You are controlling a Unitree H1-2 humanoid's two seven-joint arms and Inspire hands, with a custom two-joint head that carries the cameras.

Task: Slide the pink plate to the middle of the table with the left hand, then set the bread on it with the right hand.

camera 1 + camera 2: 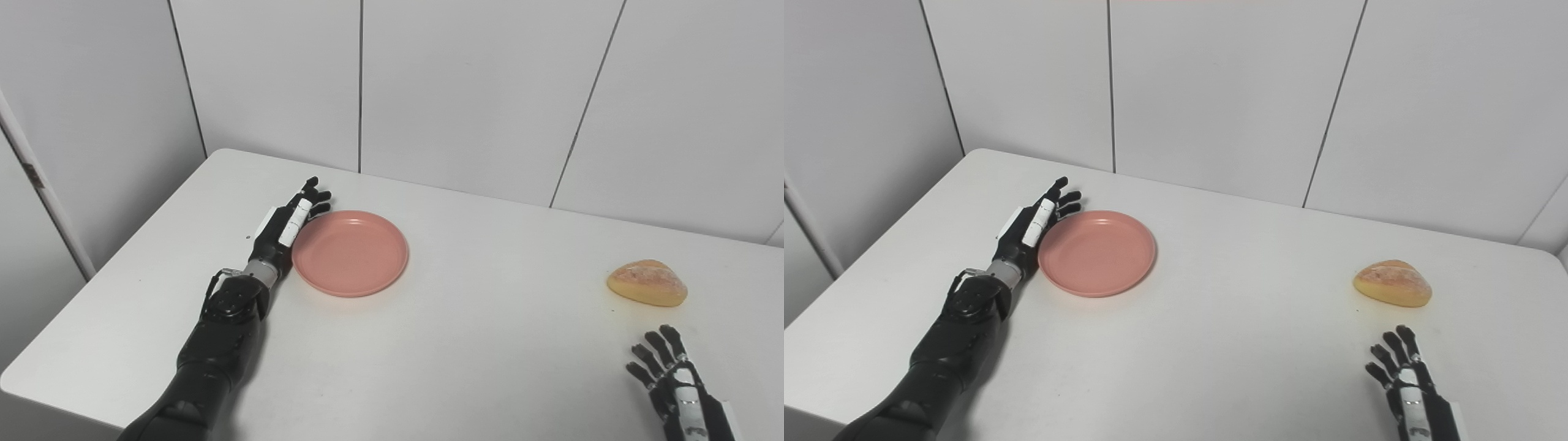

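A round pink plate (350,252) lies empty on the white table (478,355), left of the middle. My left hand (292,224) is open, fingers stretched out flat, its edge against the plate's left rim. A golden piece of bread (647,282) lies at the right side of the table. My right hand (670,380) is open with fingers spread, resting at the bottom right, a short way in front of the bread and apart from it. The same scene shows in the right eye view, with the plate (1097,252) and the bread (1392,282).
The table's far edge runs close along a white panelled wall (429,86). The table's left edge (116,251) drops off well to the left of my left arm. Bare tabletop lies between the plate and the bread.
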